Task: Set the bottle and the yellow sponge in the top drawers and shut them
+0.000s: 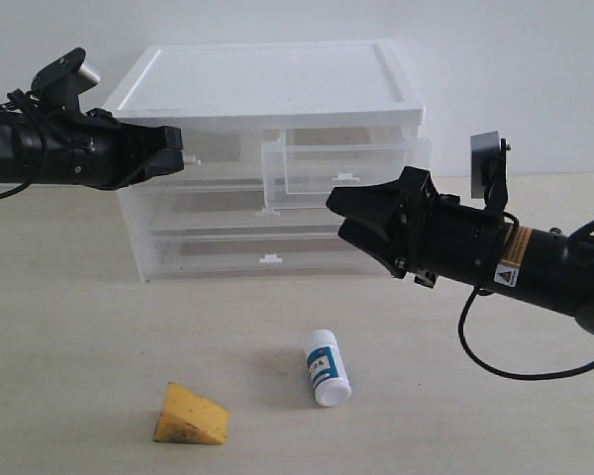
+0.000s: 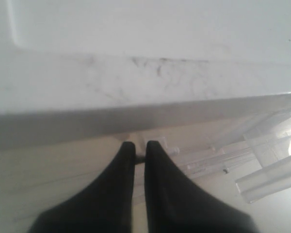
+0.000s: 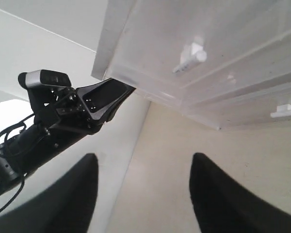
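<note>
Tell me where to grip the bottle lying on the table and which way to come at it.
Grip the bottle around its labelled middle, coming down from above. It lies on its side, long axis pointing roughly toward the drawer unit, so close the jaws across its round body. The open right gripper looks nearer.

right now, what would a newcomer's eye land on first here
A clear drawer cabinet at the back, its top right drawer pulled out, with the left gripper shut at its upper left and the right gripper open in front. On the table before it lie the bottle and, left of it, the yellow sponge.
</note>
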Robot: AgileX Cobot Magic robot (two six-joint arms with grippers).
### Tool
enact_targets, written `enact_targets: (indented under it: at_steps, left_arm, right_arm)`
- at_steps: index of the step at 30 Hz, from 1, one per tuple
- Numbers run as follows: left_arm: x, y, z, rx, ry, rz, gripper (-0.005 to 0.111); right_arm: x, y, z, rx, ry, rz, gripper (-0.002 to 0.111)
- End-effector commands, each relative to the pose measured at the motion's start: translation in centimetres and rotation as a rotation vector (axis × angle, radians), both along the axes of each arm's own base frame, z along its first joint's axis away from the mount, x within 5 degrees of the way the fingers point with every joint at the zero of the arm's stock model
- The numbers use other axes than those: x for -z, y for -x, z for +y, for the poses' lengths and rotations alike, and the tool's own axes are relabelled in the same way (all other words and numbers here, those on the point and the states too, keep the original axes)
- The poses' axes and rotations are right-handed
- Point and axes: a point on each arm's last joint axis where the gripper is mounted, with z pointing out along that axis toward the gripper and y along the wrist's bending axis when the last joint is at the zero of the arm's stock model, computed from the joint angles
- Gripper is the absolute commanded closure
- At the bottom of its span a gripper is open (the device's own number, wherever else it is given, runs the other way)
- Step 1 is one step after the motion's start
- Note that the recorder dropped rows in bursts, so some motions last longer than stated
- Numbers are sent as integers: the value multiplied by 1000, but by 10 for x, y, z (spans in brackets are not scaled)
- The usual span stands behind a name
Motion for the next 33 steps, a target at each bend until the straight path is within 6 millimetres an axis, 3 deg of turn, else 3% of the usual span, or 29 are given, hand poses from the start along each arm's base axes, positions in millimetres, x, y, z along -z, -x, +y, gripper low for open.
enact_targets:
  at_steps: [1,7,16,33]
  left_arm:
    - [6,-7,-3,-21,15,14,103]
    - [6,-7,-3,-22,18,16,103]
    - [6,-7,-3,-21,19,15,103]
    - [5,-6,-5,-4,32,15,103]
  right_arm:
    - [-6,-4,-2,47,-47,13,51]
    - [-15,-16,-2,76,-93,53,72]
    - [-19,-27,0,93,-93,123,59]
    - [-16,-31,-3,151,-58,119,60]
